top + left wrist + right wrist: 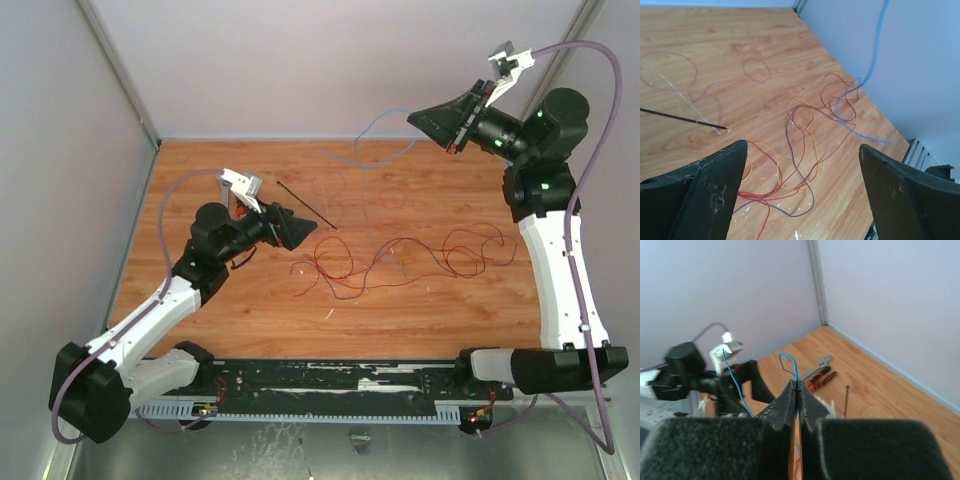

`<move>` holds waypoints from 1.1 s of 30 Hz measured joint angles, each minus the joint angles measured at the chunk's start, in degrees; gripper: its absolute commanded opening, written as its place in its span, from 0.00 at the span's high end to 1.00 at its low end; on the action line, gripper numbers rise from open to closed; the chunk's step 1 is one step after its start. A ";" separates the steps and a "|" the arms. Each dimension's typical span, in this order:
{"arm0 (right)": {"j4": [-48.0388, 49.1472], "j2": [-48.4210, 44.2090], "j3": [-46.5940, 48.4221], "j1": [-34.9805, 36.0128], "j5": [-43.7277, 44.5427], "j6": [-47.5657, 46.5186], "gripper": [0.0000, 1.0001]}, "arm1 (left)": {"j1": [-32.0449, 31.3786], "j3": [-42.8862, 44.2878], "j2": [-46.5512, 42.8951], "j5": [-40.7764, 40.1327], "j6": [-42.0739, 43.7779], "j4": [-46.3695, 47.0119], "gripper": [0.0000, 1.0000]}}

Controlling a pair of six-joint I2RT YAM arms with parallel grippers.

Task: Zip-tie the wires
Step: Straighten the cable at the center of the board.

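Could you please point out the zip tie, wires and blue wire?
zip tie (306, 205), top view, mid-strip.
wires (400, 255), top view, middle of tangle.
blue wire (796, 371), right wrist view, top loop.

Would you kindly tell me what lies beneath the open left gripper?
Red, yellow and purple wires lie on the table just below and ahead of the left gripper. Its fingers hide the nearest strands.

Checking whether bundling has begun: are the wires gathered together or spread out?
Spread out. The wires lie in loose loops across the table, and the zip tie lies straight, not looped around them.
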 measured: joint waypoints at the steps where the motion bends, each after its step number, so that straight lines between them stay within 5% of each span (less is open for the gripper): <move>1: 1.20 -0.44 -0.11 0.00 -1.03 1.29 1.00 | -0.07 -0.70 0.87 0.76 -0.31 1.20 0.02; 13: 13.42 -6.47 -3.85 0.92 -6.58 14.01 1.00 | -4.26 -3.39 2.62 2.95 -2.54 18.34 0.02; 23: 20.31 -9.20 -5.49 4.48 -6.99 20.09 1.00 | -7.02 -1.11 18.56 2.43 -3.67 29.94 0.02; 33: 22.45 -12.87 -7.43 4.57 -5.84 21.44 1.00 | -11.23 3.78 28.50 1.66 -5.99 38.21 0.69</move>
